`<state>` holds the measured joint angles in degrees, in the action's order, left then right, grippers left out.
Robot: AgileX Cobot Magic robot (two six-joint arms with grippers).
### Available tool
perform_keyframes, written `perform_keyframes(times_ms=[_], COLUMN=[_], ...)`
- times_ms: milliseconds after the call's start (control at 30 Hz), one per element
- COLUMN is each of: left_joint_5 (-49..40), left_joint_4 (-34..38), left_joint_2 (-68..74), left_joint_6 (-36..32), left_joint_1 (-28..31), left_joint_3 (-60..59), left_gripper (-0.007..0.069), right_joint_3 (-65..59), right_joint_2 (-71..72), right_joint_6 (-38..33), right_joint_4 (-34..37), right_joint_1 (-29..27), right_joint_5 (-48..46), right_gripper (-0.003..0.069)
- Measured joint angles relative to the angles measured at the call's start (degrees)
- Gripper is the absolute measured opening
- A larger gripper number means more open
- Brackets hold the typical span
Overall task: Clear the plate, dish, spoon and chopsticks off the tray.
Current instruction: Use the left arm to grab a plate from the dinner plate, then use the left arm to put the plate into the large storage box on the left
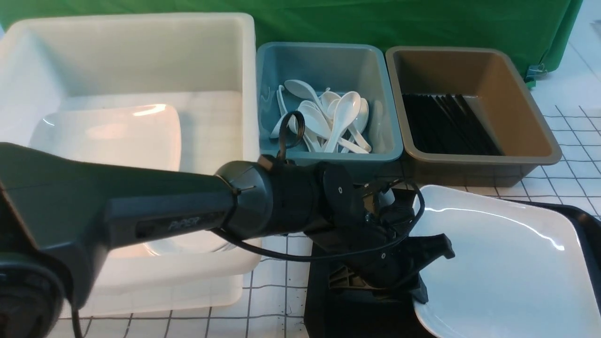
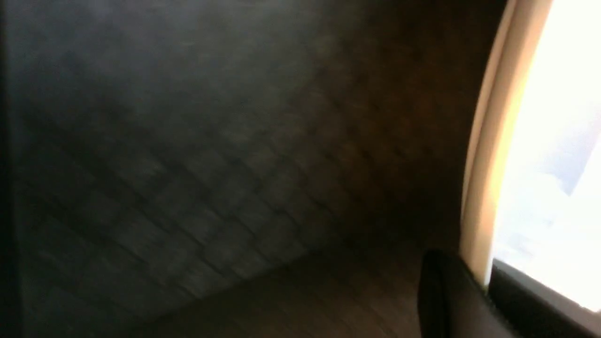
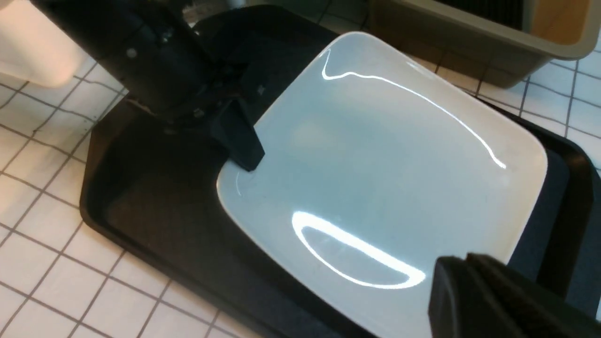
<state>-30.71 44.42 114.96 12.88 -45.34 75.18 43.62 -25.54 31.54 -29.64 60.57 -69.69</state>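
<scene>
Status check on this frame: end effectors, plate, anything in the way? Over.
Left end effector shut on plate rim. Right end effector shut, empty. Plate on tray. No obstruction visible.

Green cloth [image 1: 375, 23] is hanging across the back as a backdrop, and a metal clip [image 1: 535, 72] is pinching its right end. White tabletop [image 1: 577, 159] with a thin dark grid is running under everything; the grid lines are showing some dark specks near the front. Three tubs are sitting in a row against the cloth: big white tub [image 1: 131, 56], blue-grey bin [image 1: 328, 61], brown tub [image 1: 493, 84]. Bright light is washing out the white tub's walls.
</scene>
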Motion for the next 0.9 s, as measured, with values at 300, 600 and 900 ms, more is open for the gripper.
perform_keyframes(times_ms=[300,600,900], left_joint_5=[-0.7,-2.4,-1.7], left_joint_4=[-5.0,-6.9,-7.5], left_joint_2=[-9.1,-12.1,-16.7], left_joint_6=[-1.0,-1.2,-1.4], left_joint_1=[0.0,0.0,1.3], left_joint_3=[0.0,-0.1,-0.1], left_gripper=[0.0018,0.0022,0.0028], right_joint_3=[0.0,0.0,0.0], right_joint_2=[0.0,0.0,0.0], right_joint_6=[0.0,0.0,0.0], right_joint_4=[-1.3,-1.7,-1.9], right_joint_1=[0.0,0.0,0.0], right_joint_5=[0.0,0.1,0.1], right_gripper=[0.0025,0.0014,0.0013])
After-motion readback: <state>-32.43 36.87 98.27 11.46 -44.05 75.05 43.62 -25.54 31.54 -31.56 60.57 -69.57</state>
